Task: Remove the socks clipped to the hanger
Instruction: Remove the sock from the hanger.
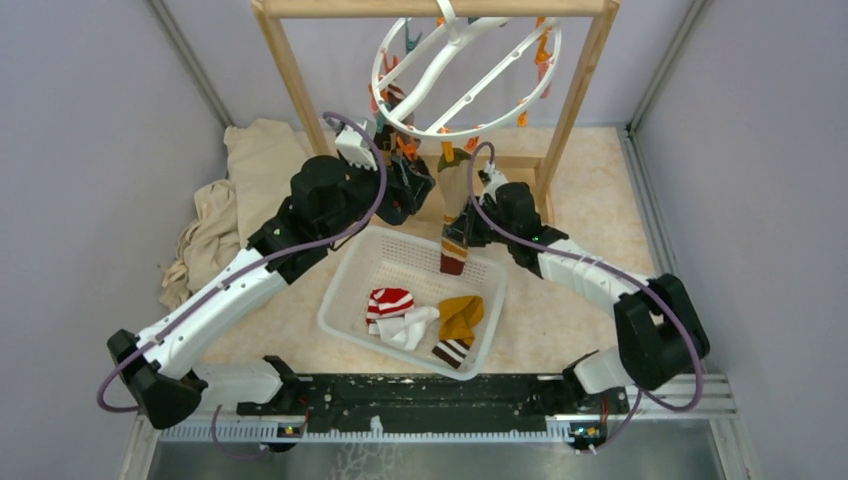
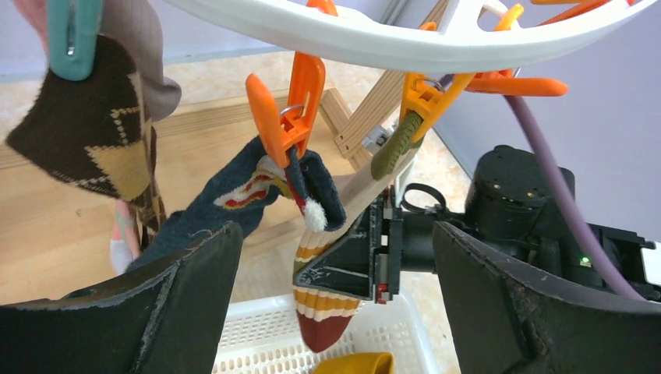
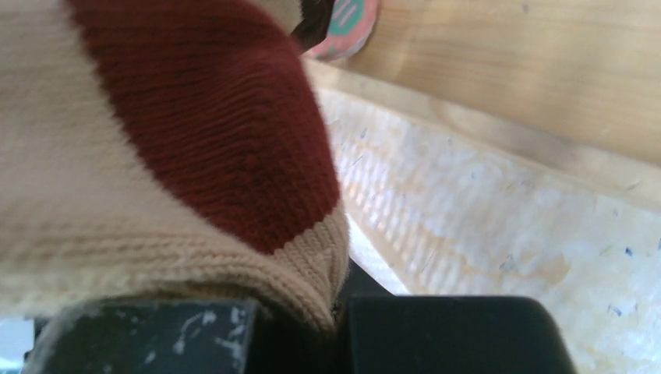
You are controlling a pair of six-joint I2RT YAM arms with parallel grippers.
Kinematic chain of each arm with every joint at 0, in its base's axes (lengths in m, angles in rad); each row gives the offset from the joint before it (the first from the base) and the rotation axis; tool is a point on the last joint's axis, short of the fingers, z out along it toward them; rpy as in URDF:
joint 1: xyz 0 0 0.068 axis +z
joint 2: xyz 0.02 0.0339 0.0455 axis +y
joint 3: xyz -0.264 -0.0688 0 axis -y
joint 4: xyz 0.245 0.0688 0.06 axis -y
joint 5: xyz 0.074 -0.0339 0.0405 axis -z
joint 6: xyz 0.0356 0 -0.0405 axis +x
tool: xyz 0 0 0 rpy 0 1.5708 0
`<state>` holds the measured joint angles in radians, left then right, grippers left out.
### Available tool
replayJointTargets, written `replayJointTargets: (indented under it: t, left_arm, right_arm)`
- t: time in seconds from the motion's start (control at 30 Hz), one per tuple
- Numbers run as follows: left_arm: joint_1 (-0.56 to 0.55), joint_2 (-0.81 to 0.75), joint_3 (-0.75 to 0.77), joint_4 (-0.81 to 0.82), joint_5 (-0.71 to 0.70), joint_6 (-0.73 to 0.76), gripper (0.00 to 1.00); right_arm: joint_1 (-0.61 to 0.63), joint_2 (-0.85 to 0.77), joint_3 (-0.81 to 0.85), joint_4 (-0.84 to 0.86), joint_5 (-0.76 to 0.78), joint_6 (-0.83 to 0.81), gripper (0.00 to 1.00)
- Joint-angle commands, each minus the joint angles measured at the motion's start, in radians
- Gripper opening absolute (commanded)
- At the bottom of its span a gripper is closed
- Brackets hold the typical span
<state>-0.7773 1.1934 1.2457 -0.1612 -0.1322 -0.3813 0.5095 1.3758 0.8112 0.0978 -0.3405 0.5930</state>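
Observation:
The white round hanger (image 1: 460, 70) hangs tilted from the wooden frame, with orange and teal clips under its rim. My right gripper (image 1: 463, 235) is shut on a cream striped sock with a dark red toe (image 1: 455, 200), which still hangs from an orange clip (image 2: 421, 101). In the right wrist view its knit (image 3: 156, 156) is pinched between the fingers (image 3: 468, 335). My left gripper (image 1: 410, 185) stands open just below a navy sock (image 2: 234, 195) held by an orange clip (image 2: 292, 117). A brown argyle sock (image 2: 86, 132) hangs on a teal clip (image 2: 74, 35).
Below the hanger sits a white perforated basket (image 1: 345, 300) holding a red-white striped sock (image 1: 388, 300), a white one (image 1: 412, 328) and a mustard one (image 1: 462, 315). Beige cloth (image 1: 235, 190) is heaped at the left. The wooden frame's posts (image 1: 290, 70) flank the hanger.

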Motion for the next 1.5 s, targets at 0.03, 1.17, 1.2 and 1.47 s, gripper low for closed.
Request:
replayJointTargets:
  t: [0.03, 1.17, 1.2, 1.47]
  left_arm:
    - [-0.005, 0.052, 0.061, 0.051, -0.02, 0.049, 0.97]
    - [-0.005, 0.067, -0.171, 0.574, 0.175, 0.105, 0.99]
    - [-0.005, 0.066, -0.167, 0.574, 0.184, 0.1, 0.99]
    - [-0.005, 0.065, -0.115, 0.52, 0.231, 0.098, 0.99]
  right_arm:
    - [-0.033, 0.113, 0.107, 0.055, 0.014, -0.031, 0.0]
    - [-0.08, -0.108, -0.044, 0.042, -0.209, 0.006, 0.0]
    - [-0.079, -0.126, -0.051, 0.035, -0.211, 0.009, 0.0]
    - [-0.078, -0.238, -0.063, -0.023, -0.216, 0.055, 0.0]
